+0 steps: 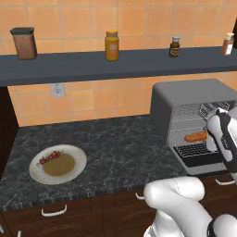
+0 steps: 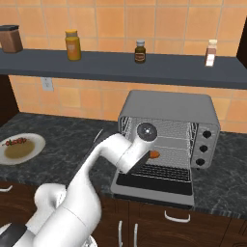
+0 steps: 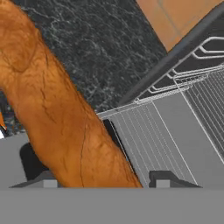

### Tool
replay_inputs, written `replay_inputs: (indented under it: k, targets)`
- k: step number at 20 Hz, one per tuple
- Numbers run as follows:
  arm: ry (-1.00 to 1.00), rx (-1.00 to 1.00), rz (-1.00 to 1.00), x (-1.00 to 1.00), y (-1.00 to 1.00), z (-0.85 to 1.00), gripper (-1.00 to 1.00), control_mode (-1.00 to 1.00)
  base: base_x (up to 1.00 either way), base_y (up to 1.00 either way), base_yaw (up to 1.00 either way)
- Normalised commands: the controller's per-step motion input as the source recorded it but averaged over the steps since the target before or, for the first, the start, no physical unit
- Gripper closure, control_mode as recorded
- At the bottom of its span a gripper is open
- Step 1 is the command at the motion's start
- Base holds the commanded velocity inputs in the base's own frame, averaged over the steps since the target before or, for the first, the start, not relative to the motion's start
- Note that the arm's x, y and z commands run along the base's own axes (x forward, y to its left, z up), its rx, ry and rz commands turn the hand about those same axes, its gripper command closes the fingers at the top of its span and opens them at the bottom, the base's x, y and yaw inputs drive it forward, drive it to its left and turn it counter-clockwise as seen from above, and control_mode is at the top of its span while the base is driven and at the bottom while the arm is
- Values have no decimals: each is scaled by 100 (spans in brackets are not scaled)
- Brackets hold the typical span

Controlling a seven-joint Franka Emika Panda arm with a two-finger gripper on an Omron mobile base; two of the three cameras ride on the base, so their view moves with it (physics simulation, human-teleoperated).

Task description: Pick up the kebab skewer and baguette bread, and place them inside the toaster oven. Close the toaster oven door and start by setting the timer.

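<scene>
The baguette bread (image 3: 57, 113) lies between the gripper (image 3: 103, 179) fingers inside the toaster oven (image 1: 185, 99), at the right of the left base view. Whether the jaws hold it or already let go, I cannot tell. Next probably the kebab skewer (image 1: 50, 158) (on the plate (image 1: 78, 169), lower left).

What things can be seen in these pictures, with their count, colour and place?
skewer: 1, dark red chunks, on the plate's far edge
baguette: 1, orange-brown, inside the toaster oven, between the end effector's fingers
toaster oven: 1, grey, right on the counter, three dark knobs on its right panel
door: 1, dark glass, folded down open
plate: 1, white with a brown middle, left on the counter
counter: 1, dark marbled
shelf: 1, dark grey, on the tiled wall
jars and bottles: 4, brown canister, yellow jar, dark bottle, reddish bottle, on the shelf
outlet: 1, white, on the wall
arm: 1, white
end effector: 1, dark fingers, either side of the baguette
</scene>
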Motion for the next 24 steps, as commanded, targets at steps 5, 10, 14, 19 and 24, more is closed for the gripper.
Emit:
replay_inputs:
  k: [5,10,14,19,24]
  targets:
    - [0,7,1,49,-27,0,100,-100,0,0,0]
    - [0,4,0,46,-17,-8,100,-100,0,0,0]
    - [0,0,-1,36,-9,-38,100,-100,0,0,0]
    - [2,1,0,18,-32,-34,100,-100,0,0,0]
    - [0,0,-2,5,-40,-13,100,-100,0,0,0]
